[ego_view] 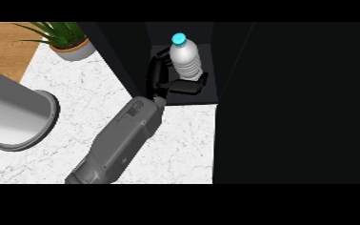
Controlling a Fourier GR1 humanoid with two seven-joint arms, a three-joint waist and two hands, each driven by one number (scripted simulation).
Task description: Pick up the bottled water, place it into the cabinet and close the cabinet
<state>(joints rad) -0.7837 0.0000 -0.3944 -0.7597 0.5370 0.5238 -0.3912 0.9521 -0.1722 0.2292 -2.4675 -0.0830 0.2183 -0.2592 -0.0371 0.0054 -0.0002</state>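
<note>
A white marbled tabletop (179, 138) fills the lower middle of the head view, with a strip of wooden surface (15, 47) at the upper left and a black cabinet (295, 100) taking up the whole right side; the cabinet's dark walls and door merge together, so their edges are hard to make out. At the left edge a large grey cylindrical object (25, 119) is cut off by the frame, so what it is cannot be told, and a potted plant (67, 40) stands well to the left of the fingers, its leaves partly cropped at the top. One grey forearm (116, 145) rises from the lower edge and slants up to the right into the cabinet's open compartment. Which arm it is cannot be settled from its position alone; it appears to be the left hand (169, 78), and no other hand shows. The black fingers (186, 86) curl round the lower part of the bottled water (186, 59), grasping it from the left and below, and they hide its base. The bottle stands upright inside the compartment, its clear ribbed body and blue cap above the fingers, against the dark back wall.
</note>
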